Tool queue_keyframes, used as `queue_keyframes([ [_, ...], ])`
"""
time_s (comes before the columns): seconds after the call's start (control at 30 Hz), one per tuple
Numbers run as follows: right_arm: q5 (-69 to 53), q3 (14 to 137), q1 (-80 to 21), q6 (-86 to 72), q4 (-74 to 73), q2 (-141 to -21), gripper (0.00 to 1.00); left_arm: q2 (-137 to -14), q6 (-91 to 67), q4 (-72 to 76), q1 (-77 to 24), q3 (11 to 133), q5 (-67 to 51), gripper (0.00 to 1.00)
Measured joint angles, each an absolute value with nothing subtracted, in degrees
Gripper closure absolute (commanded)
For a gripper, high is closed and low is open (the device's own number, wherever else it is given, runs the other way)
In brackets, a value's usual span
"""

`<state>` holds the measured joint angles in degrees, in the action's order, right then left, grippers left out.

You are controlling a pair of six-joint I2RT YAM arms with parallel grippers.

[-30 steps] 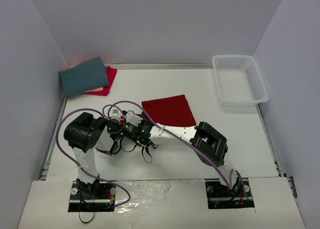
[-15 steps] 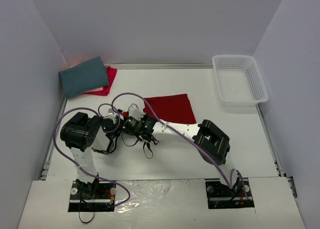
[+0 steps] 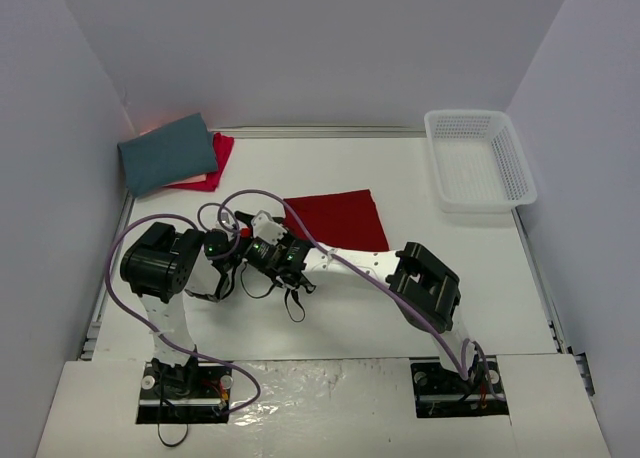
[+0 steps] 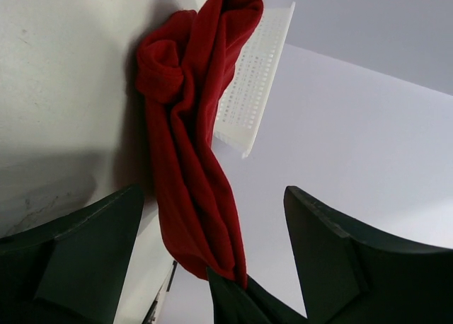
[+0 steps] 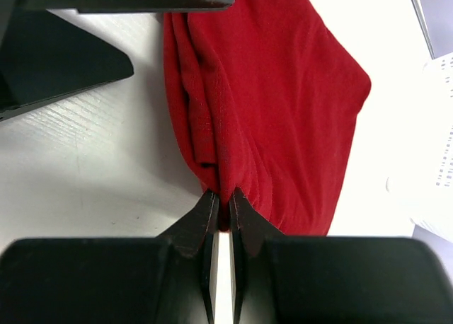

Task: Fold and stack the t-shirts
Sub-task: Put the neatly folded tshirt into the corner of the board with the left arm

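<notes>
The deep red t-shirt [image 3: 340, 221] lies folded mid-table, its near-left edge bunched up [image 4: 191, 161]. My right gripper [image 5: 223, 209] [image 3: 288, 236] is shut on that edge, the cloth [image 5: 269, 105] spreading away from it. Just to the left, my left gripper [image 4: 212, 189] [image 3: 250, 236] stands open, its dark fingers [image 4: 78, 253] on either side of the bunched cloth without touching it. In the right wrist view those fingers [image 5: 64, 55] show at the top left. A slate-teal t-shirt [image 3: 168, 153] rests folded on a pinkish-red t-shirt [image 3: 214, 164] at the back left.
A white mesh basket [image 3: 478, 158] stands at the back right, seen also behind the cloth [image 4: 251, 76]. Grey walls close in the table on three sides. Purple cables [image 3: 240, 203] loop over both arms near the shirt.
My left gripper has spread its jaws wider and its arm has drawn back a little to the left. The right gripper has kept its pinch on the red shirt's edge.
</notes>
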<state>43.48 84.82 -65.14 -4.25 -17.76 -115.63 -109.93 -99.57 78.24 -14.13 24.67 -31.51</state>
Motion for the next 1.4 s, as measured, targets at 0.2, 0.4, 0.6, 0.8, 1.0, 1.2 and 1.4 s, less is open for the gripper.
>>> queue_keyframes([
  [0.2, 43.51, 85.41, -65.63, -4.03, -17.80, -115.63, 1.00, -110.00, -100.57, 77.76, -14.26, 25.28, -31.53, 0.21],
  [0.4, 43.66, 87.13, -66.06, -3.62, -17.78, -115.63, 1.00, -110.91, -100.79, 77.87, -15.55, 26.46, -31.46, 0.20],
  [0.6, 43.70, 88.20, -66.59, -3.36, -17.82, -115.63, 1.00, -111.81, -100.75, 78.61, -16.47, 27.20, -31.18, 0.20],
  [0.8, 43.72, 88.31, -66.94, -3.36, -17.85, -115.63, 1.00, -112.46, -100.71, 78.85, -17.21, 27.92, -30.76, 0.21],
  [1.0, 44.14, 88.31, -67.33, -3.40, -17.87, -115.63, 1.00, -113.47, -100.51, 79.31, -18.20, 28.77, -30.02, 0.27],
  [1.2, 44.16, 88.31, -67.64, -3.42, -18.00, -115.63, 1.00, -114.37, -100.33, 79.55, -19.09, 29.04, -29.34, 0.33],
  [1.4, 44.16, 88.31, -67.66, -3.57, -18.06, -115.59, 1.00, -115.22, -100.25, 79.77, -19.77, 30.04, -28.86, 0.33],
])
